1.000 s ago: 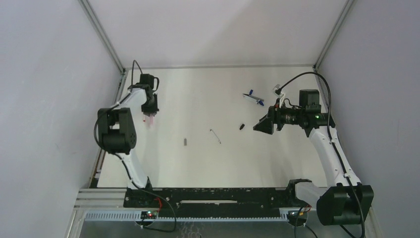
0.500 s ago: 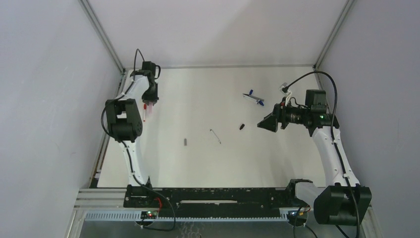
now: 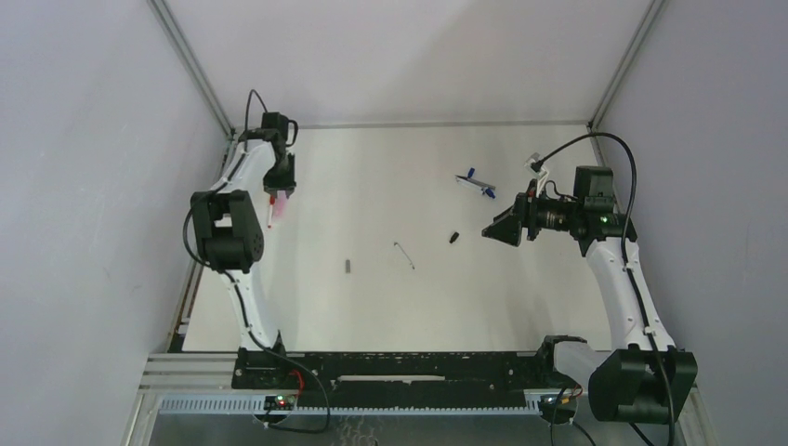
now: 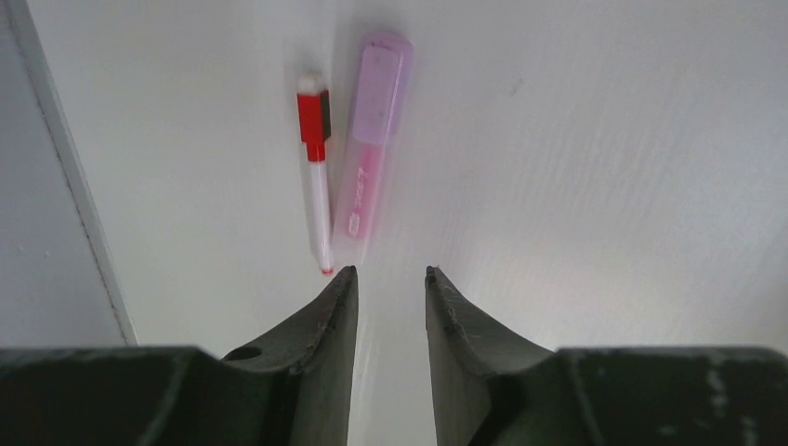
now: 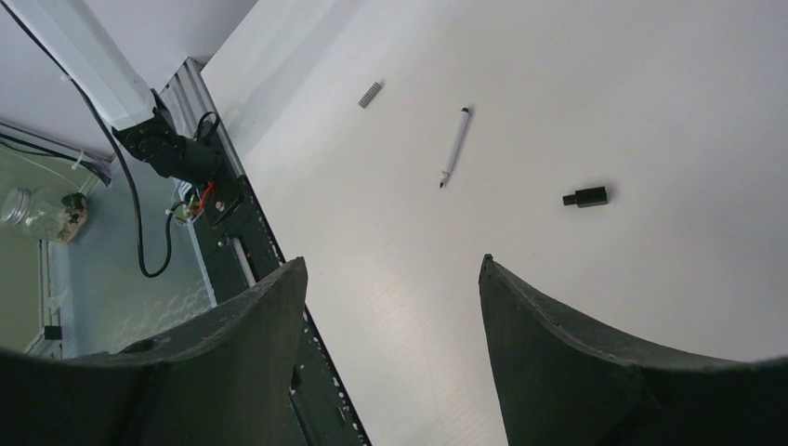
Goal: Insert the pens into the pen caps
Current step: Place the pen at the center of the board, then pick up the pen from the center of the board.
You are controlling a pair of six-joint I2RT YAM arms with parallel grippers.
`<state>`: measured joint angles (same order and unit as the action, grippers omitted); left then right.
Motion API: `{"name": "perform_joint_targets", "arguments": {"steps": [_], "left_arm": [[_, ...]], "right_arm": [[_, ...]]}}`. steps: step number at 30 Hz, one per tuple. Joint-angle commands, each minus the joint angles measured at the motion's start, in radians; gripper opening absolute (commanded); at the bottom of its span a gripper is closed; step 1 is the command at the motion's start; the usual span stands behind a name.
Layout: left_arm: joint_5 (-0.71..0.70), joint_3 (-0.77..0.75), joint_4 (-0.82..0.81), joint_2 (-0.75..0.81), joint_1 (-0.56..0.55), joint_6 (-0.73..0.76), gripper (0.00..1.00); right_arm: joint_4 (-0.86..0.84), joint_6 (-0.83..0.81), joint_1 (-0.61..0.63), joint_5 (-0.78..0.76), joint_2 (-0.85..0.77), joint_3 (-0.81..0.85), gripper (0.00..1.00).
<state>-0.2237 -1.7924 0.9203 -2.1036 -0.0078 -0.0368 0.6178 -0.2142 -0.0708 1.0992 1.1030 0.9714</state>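
Over at ten o'clock on the table point(image 3: 372, 167), the left gripper point(image 4: 390, 279) hovers low. Its fingers point(image 4: 339, 297) are parted a crack with nothing between them. Dead ahead of it, at twelve o'clock in the wrist view, lie the pink marker point(image 4: 370, 158) and the thin red pen point(image 4: 317, 167). They sit side by side, just about touching, the red one on the wall side.

At three o'clock the right gripper point(image 5: 391, 263) hangs spread wide and empty. It looks across at the grey-white pen point(image 5: 453, 147) in the middle, with a small black cap point(image 5: 585, 196) beside it and a grey cap point(image 5: 371, 94) off towards seven. The blue-and-white pen point(image 3: 476, 183) rests up at one o'clock.

These look like light, stiff plastic sticks, smooth and round, so I'd expect them to roll or skid under a careless nudge. The marker is the fatter, easier pinch. I'd take it across mid-barrel, leaving its end free. The jaws would need to open wider first, and its red neighbour sits so close that a finger dropping between them could flick it away. The thin pens lie flat on the surface, so those are the fiddly ones.
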Motion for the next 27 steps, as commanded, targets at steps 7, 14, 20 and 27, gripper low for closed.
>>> {"name": "perform_joint_targets", "arguments": {"steps": [7,14,20,27], "left_arm": [[0.360,0.291,-0.216,0.574,0.005,-0.087,0.35],[0.520,0.678,-0.431,1.033,0.005,-0.225,0.40],[0.544,0.830,-0.422,1.306,0.032,-0.259,0.61],[0.517,1.033,-0.518,1.488,0.032,-0.354,0.83]], "right_arm": [[-0.045,0.020,0.011,0.036,-0.062,-0.030,0.75],[-0.084,0.025,0.010,0.037,-0.099,-0.072,0.76],[-0.092,0.025,0.007,0.034,-0.109,-0.073,0.76],[0.059,-0.071,-0.028,-0.034,-0.126,-0.005,0.76]]}}
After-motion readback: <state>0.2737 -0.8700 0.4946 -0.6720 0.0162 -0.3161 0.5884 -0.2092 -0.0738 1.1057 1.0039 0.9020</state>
